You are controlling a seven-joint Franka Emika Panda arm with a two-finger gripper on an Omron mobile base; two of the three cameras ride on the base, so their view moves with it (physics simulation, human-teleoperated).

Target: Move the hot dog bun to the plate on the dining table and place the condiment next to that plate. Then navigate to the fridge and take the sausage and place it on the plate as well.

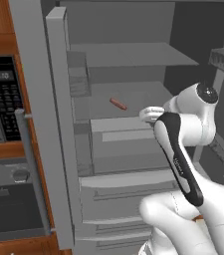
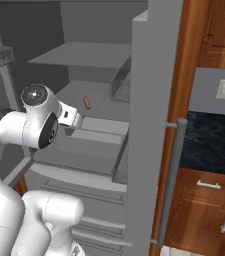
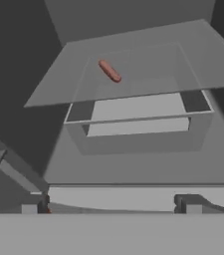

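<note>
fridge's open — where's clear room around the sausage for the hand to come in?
The sausage lies alone on its grey fridge shelf: bare surface on all sides, widest toward the right side. Tighter overhead, under the upper shelf, and beside the door bins.

Reddish-brown sausage (image 1: 117, 103) on a grey shelf (image 1: 128, 94); grey fridge (image 1: 133, 64) interior and door; white arm (image 1: 193, 164) with a black band; reddish wood cabinets (image 2: 209, 220) with silver handles; black marbled countertop; black oven panel (image 1: 4, 97).
</note>
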